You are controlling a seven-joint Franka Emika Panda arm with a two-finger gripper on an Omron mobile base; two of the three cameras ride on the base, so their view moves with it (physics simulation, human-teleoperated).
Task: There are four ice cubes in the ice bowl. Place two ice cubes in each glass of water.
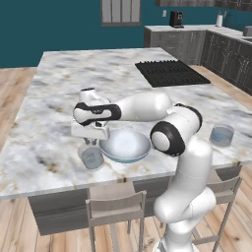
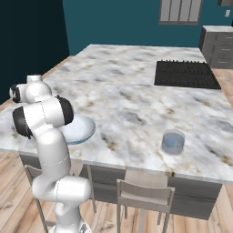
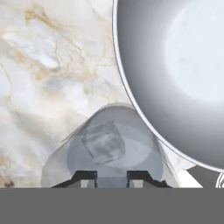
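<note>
- A marble island counter carries everything; its top is white with grey and tan veining, and its front edge faces the stools.
- A wide, shallow ice bowl sits near the front edge.
- One glass of water stands just beside the bowl; in the hand view this glass sits close against the bowl's rim, with an ice cube inside it.
- The other glass of water stands well apart, near the counter's front edge.
- A black cooktop is set into the surface farther back.
</note>
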